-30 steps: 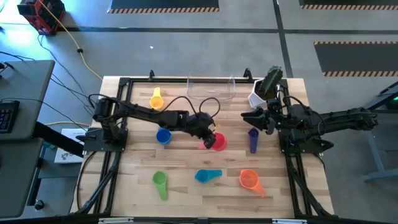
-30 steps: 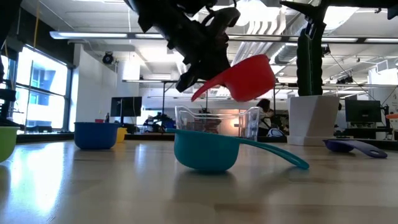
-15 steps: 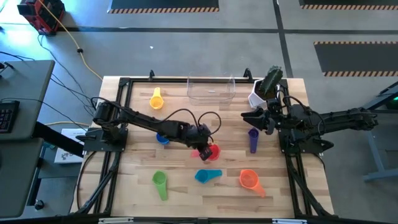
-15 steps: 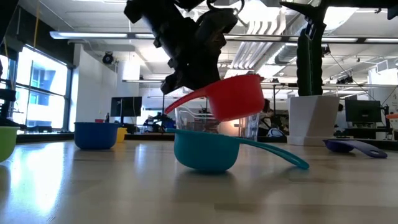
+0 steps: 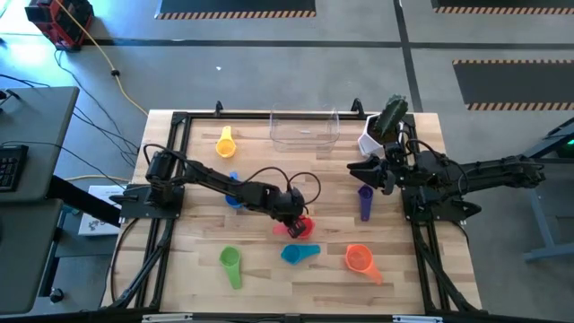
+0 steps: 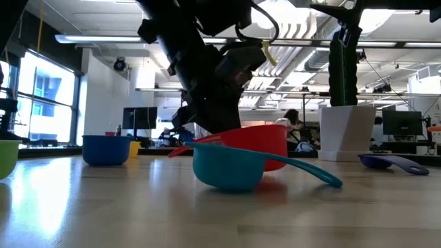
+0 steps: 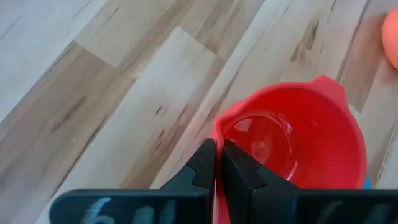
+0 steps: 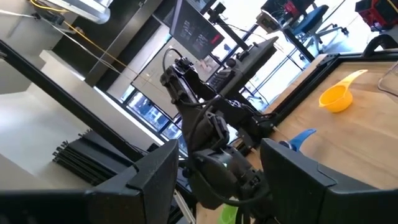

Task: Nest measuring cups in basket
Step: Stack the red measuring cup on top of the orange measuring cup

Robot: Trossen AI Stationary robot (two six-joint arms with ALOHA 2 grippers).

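Note:
My left gripper (image 5: pixel 291 215) (image 7: pixel 215 163) is shut on the red measuring cup (image 5: pixel 302 227) (image 6: pixel 258 141) near the table's middle. The cup sits low, just behind the teal cup (image 5: pixel 299 254) (image 6: pixel 227 165). The clear basket (image 5: pixel 305 128) stands at the far edge. The other cups rest apart on the wood: yellow (image 5: pixel 225 142), blue (image 5: pixel 233 200) half under my left arm, green (image 5: pixel 230 263), orange (image 5: pixel 359 258) and purple (image 5: pixel 365 199). My right gripper (image 5: pixel 366 170) (image 8: pixel 217 152) hovers open on the right side, above the purple cup's far end. My left gripper pinches the red cup's thin rim between its two fingers. The fingers slant down from above. The bowl is upright and level with its mouth up. The teal cup hides whether its bottom touches the table.
A white pot with a green cactus (image 5: pixel 382 126) stands at the far right corner beside my right arm. Black frame rails (image 5: pixel 170 206) run along the table's left and right sides. Bare wood lies between the basket and the red cup.
My left gripper has moved down and toward the near edge, carrying the red cup. The cup, first tilted and well above the table, has levelled out. It now sits at table height right behind the teal cup. The gripper stayed shut on the cup's rim.

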